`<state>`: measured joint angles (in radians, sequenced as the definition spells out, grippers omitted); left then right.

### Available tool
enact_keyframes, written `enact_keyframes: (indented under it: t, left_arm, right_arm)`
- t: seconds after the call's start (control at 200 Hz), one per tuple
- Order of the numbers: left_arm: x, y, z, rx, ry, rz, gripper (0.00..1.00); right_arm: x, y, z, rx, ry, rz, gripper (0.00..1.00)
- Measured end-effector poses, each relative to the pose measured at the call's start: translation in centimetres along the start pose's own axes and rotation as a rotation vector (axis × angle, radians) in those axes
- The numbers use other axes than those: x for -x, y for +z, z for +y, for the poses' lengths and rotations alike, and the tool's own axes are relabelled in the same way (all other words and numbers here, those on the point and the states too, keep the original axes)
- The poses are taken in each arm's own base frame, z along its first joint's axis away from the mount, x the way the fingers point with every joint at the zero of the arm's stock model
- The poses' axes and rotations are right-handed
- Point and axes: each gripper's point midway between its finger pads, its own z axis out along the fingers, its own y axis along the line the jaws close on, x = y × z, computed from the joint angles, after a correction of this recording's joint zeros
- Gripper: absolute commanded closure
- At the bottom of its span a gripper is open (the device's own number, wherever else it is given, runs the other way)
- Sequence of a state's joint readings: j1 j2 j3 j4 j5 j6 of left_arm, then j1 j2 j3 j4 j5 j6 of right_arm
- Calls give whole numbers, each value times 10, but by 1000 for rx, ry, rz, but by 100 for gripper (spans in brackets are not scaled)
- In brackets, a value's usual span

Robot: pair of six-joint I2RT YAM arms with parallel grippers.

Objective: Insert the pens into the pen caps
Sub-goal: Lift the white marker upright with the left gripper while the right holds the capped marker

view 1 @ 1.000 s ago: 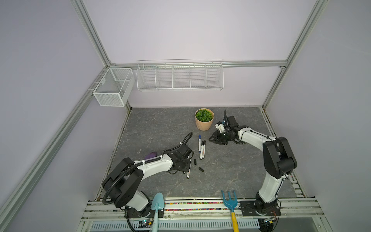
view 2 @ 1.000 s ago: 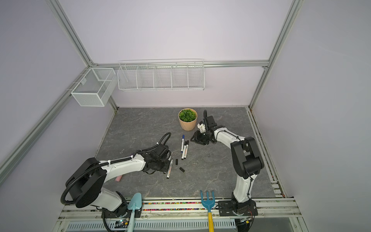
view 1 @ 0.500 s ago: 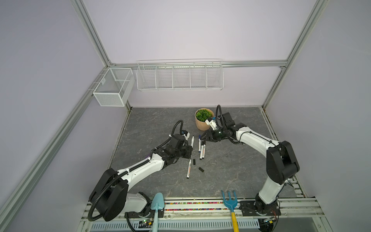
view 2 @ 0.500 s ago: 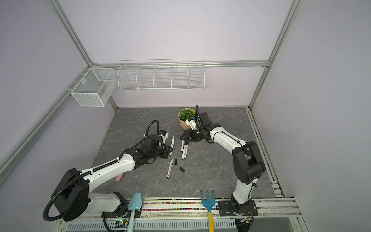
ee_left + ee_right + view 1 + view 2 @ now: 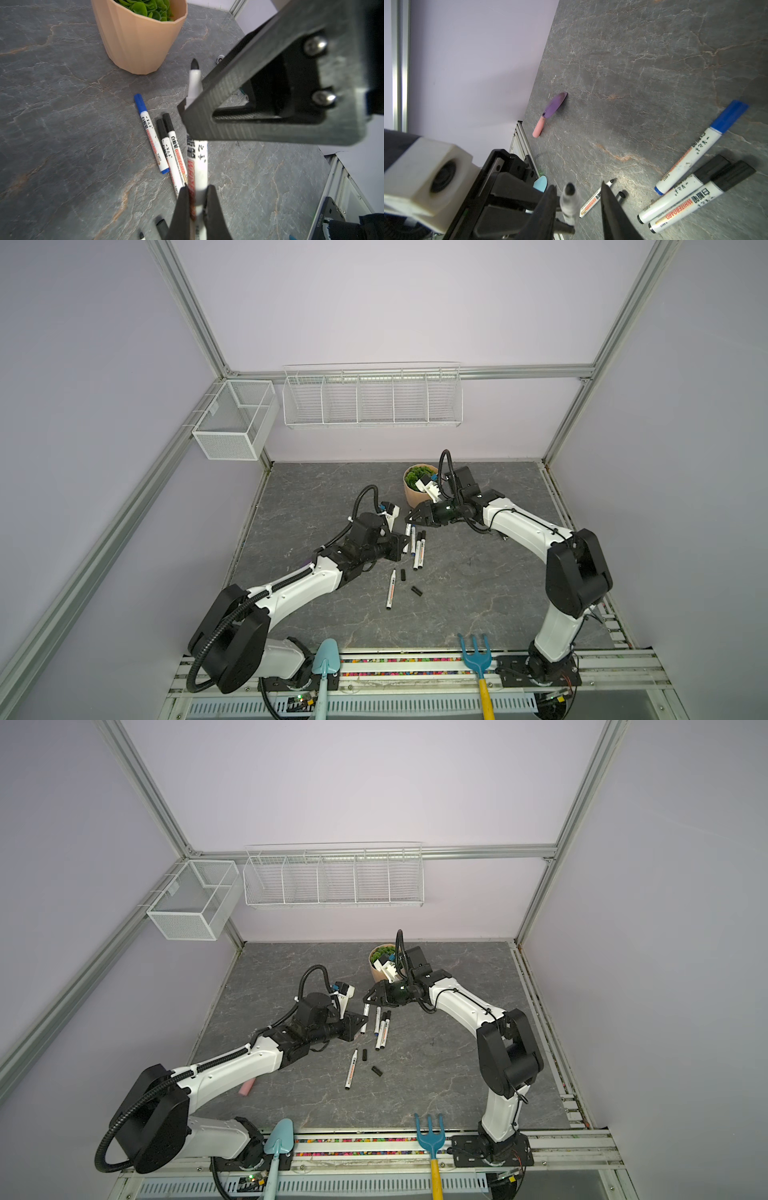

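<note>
Grey stone tabletop (image 5: 478,593) fills the cell floor. At left, the left gripper (image 5: 197,188) is clamped on an uncapped black-tipped pen (image 5: 197,164), whose tip sits between the parted jaws of the right gripper (image 5: 579,185). Three capped pens (image 5: 152,137) lie beneath, with two loose black caps (image 5: 402,575) nearby.

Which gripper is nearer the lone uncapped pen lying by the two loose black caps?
Left. The left gripper, shut on a second pen, is just behind the lone pen; the right gripper sits farther back, toward the plant pot.
</note>
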<state>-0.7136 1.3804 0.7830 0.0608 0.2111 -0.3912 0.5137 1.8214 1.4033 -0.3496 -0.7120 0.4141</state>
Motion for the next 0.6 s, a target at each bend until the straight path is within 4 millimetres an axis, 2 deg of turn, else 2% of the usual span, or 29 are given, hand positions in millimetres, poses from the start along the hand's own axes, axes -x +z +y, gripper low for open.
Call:
enact_keyframes:
  t: [0.12,0.19,0.3,0.355,0.6]
  left_arm:
    - [1,3,-1,-7,-6,-7,100]
    - [2,4,0,-8,-10,-9,100]
    - [2,6,0,-10,-23,-12,71]
    - [4,7,-1,-11,-25,-14,64]
    - [15,13,-4,-21,-25,-36,69]
  right_arm:
    - [-1,3,1,9,3,9,81]
    - [-1,3,1,10,4,8,83]
    - [0,3,1,12,0,5,85]
    - [0,3,2,16,1,8,85]
    - [-1,3,3,22,1,11,86]
